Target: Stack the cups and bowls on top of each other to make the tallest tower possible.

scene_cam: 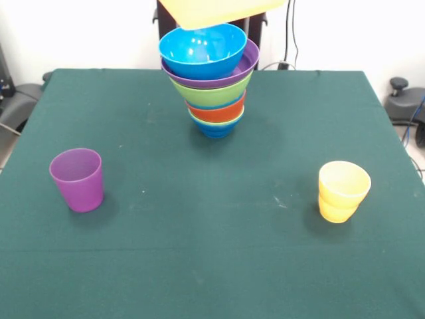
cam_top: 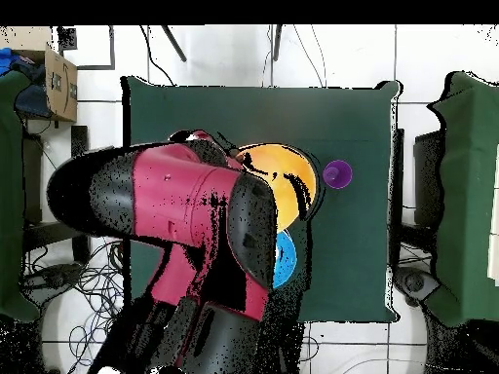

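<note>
The tower (scene_cam: pixel 211 93) stands at the table's far middle: a small dark blue bowl (scene_cam: pixel 216 129) lowest, then light green, red-orange (scene_cam: pixel 216 111) and green bowls (scene_cam: pixel 211 94), the wide purple bowl (scene_cam: pixel 247 65) and the large blue bowl (scene_cam: pixel 202 50) on top. The large orange bowl (scene_cam: pixel 219 10) hangs tilted just above it; from overhead it (cam_top: pixel 290 180) sits at the arm's end. My gripper (cam_top: pixel 234 153), mostly hidden under the arm, holds its rim. The purple cup (scene_cam: pixel 78 178) stands near left and the yellow cup (scene_cam: pixel 342 191) near right.
The green table (scene_cam: pixel 212 266) fills the front view. My red arm (cam_top: pixel 185 214) covers much of the overhead view and hides the yellow cup there. A cardboard box (cam_top: pixel 58 83) and cables lie beside the table. Dark equipment (scene_cam: pixel 404 100) stands off the right edge.
</note>
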You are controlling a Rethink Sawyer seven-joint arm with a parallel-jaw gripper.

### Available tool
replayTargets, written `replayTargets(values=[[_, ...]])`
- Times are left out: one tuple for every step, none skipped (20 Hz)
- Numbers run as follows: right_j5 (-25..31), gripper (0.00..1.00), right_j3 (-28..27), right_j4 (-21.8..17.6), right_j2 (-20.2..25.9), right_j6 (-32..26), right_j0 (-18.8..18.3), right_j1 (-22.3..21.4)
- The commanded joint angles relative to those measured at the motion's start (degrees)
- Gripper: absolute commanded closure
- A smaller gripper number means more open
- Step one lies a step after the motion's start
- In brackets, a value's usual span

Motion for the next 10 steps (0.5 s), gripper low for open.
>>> replayTargets(values=[[0.87, 1.0, 8.57, -5.38, 8.3, -8.65, -1.7, -0.75], [0.64, 1.0, 8.97, -5.57, 8.51, -8.52, -1.81, -0.88], [0.43, 1.0, 9.4, -5.8, 8.67, -8.36, -1.86, -0.97], [0.26, 1.0, 9.56, -6.08, 8.84, -8.24, -1.96, -0.91], [-0.26, 1.0, 9.97, -6.44, 8.97, -8.04, -2.0, -0.98], [-0.18, 1.0, 9.96, -6.71, 9.18, -7.92, -2.1, -0.95], [-0.04, 1.0, 10.1, -7.2, 9.22, -7.95, -2.09, -0.93], [0.04, 1.0, 10.1, -7.41, 9.37, -7.84, -2.17, -0.92], [0.54, 1.0, 10.35, -7.6, 9.44, -7.79, -2.18, -0.94], [0.42, 1.0, 10.66, -7.74, 9.63, -7.74, -2.25, -1.04]])
